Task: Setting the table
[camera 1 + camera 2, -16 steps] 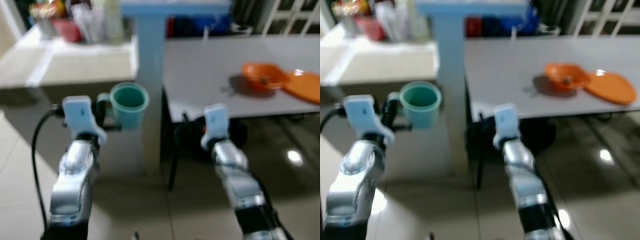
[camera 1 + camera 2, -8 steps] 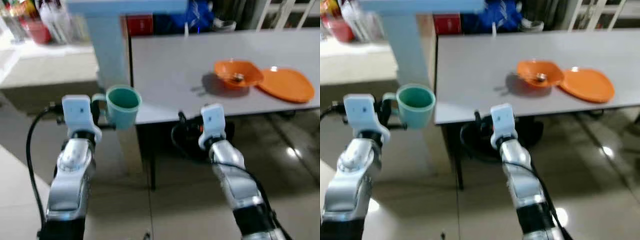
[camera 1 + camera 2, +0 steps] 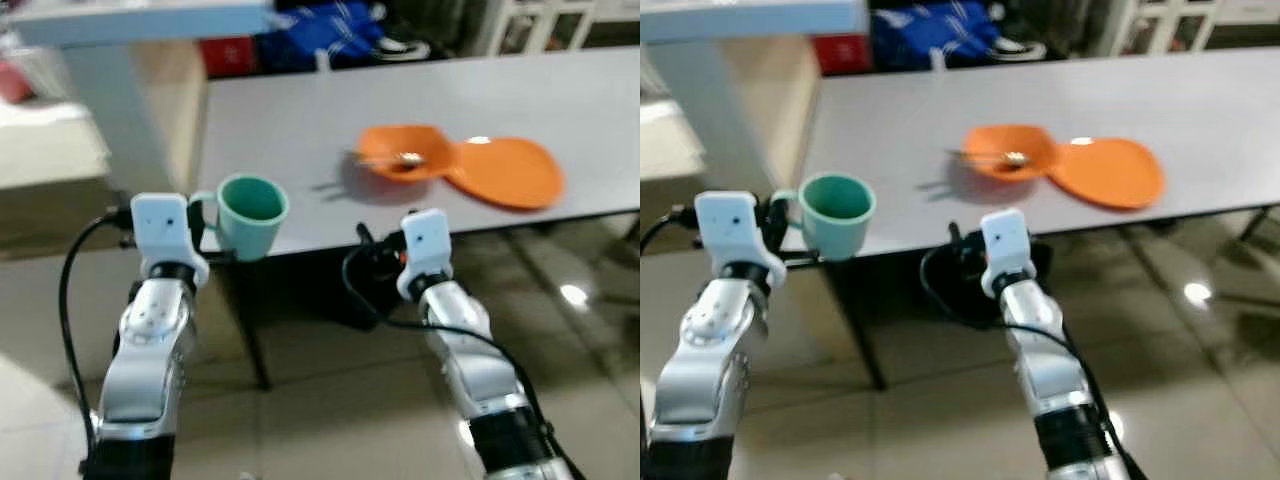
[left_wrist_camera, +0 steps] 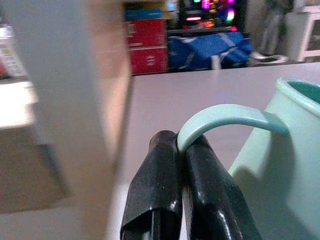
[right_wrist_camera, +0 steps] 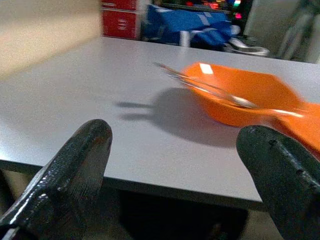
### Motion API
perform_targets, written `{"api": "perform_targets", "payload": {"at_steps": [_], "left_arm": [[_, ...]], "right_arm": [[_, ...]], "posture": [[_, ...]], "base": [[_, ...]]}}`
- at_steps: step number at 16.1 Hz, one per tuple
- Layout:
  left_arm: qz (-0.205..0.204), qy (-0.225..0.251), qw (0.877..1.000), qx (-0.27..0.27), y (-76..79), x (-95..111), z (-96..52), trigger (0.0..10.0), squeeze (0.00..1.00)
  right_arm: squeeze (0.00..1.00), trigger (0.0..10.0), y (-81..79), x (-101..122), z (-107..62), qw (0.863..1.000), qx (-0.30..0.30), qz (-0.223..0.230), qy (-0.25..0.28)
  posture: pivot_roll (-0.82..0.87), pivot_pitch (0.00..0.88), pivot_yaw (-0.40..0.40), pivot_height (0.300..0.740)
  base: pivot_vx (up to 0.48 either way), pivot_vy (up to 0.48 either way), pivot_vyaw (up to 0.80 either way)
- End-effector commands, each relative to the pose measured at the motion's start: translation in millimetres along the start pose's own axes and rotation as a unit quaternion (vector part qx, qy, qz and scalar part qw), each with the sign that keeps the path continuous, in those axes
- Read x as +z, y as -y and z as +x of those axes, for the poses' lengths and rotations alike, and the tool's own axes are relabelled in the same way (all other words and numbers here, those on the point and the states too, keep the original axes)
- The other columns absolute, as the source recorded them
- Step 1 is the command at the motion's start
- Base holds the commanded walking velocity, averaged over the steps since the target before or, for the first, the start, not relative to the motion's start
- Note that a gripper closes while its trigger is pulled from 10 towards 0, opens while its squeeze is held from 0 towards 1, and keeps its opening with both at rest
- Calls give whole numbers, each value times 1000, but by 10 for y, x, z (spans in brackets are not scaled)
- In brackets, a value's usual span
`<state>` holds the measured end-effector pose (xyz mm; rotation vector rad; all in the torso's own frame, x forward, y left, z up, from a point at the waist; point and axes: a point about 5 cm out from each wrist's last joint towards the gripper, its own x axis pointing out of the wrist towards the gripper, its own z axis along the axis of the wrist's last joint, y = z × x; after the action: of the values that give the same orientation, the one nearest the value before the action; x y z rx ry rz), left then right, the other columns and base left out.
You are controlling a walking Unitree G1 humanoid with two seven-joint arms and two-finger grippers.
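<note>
A mint-green mug (image 3: 251, 215) hangs upright at the near left corner of the grey table (image 3: 300, 130). My left gripper (image 4: 181, 150) is shut on its curved handle (image 4: 227, 117). An orange bowl (image 3: 400, 165) with a metal spoon (image 5: 210, 85) in it stands mid-table, touching an orange plate (image 3: 505, 172) on its right. My right gripper (image 5: 175, 160) is open, level with the table's front edge and short of the bowl, with nothing between its fingers (image 5: 80, 165).
A pale blue pillar (image 3: 110, 110) stands left of the table. A blue bag (image 3: 330, 25) and a red box (image 4: 147, 45) lie beyond the far edge. A black object (image 3: 365, 280) sits under the table. The tiled floor (image 3: 580, 300) is glossy.
The camera has swung so that the table, bowl and plate sit more to the left and centre. The mug now hangs at the table's corner, still held. Both arms keep their pose.
</note>
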<state>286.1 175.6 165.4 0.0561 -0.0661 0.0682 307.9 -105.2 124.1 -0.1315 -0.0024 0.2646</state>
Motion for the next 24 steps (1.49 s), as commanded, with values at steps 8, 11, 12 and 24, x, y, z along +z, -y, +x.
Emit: {"api": "perform_targets", "payload": {"at_steps": [8,11,12,24], "left_arm": [[4,15,1000,-17,78,54,29,0,0],[2,13,1000,-18,82,50,36,0,0],[1,12,1000,-15,76,46,41,0,0],[3,-3,1000,4,51,-4,68,0,0]], "right_arm": [[0,10000,63,27,9,1000,-10,-9,7],[0,10000,62,37,9,1000,-10,-11,10],[0,10000,61,37,9,1000,-10,-11,10],[0,10000,33,33,-18,1000,-7,-18,12]], "posture": [[-120,0,58,740],[-121,0,60,740],[-121,0,60,740],[-127,0,65,740]], "base": [[32,-429,0],[0,-439,0],[0,-439,0],[358,-125,0]]}}
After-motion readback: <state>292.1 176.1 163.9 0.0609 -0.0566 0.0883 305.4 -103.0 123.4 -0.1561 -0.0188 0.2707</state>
